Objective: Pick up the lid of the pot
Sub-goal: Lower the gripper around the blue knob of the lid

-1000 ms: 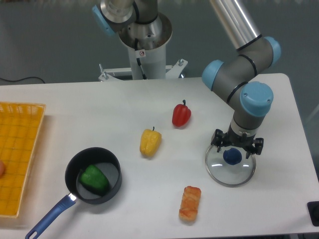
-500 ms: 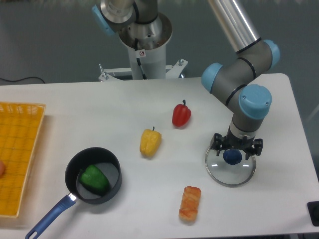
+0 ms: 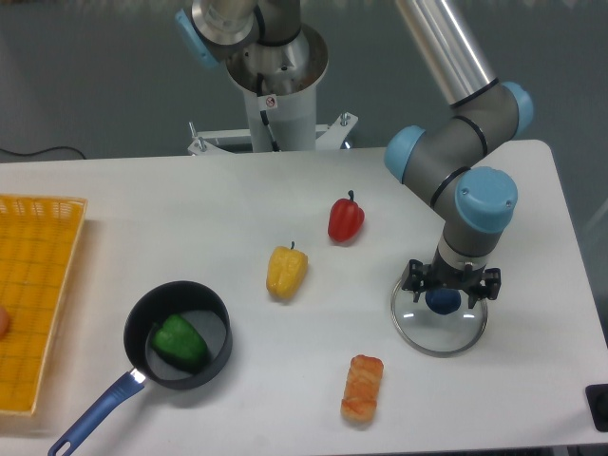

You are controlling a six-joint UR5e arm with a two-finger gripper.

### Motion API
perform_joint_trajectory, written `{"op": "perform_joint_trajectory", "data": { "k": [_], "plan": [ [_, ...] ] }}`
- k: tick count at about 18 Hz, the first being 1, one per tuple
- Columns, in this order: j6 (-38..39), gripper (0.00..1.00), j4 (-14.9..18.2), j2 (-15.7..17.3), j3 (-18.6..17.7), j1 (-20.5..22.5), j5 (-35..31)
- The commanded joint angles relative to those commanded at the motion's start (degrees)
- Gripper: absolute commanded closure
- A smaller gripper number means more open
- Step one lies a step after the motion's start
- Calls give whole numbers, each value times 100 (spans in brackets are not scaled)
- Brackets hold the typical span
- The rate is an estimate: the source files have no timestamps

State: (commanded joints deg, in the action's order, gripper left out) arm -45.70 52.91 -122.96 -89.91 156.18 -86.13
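The jaws of the gripper [image 3: 453, 282] stand parted with nothing clasped, one finger toward each side of the blue knob [image 3: 440, 301]. The pot lid [image 3: 427, 334] lies flat beneath, knob upward; from where I stand, whether the fingertips touch the glass cannot be determined. Reference all positions to the lid. On its near side, a strip of white tabletop [image 3: 494, 408] runs to the front edge. To its left, more tabletop separates the rim from the yellow pepper [image 3: 286, 272]. An orange-brown object [image 3: 362, 388] lies near its front-left rim, the closest item at table level. The red pepper [image 3: 346, 218] sits behind and left. Well apart to the left is the black pan [image 3: 224, 350], containing a green pepper [image 3: 180, 340]. Above and behind the lid, the arm [image 3: 442, 28] occupies the overhead space.
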Motion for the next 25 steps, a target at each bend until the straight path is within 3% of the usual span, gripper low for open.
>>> {"op": "perform_joint_trajectory", "data": {
  "k": [16, 19, 21, 25],
  "plan": [
    [-44, 0, -105, -62, -44, 9, -18],
    [-61, 9, -114, -62, -53, 9, -9],
    [-140, 19, -114, -53, -53, 9, -9],
    [-193, 27, -114, -53, -62, 9, -9]
  ]
}}
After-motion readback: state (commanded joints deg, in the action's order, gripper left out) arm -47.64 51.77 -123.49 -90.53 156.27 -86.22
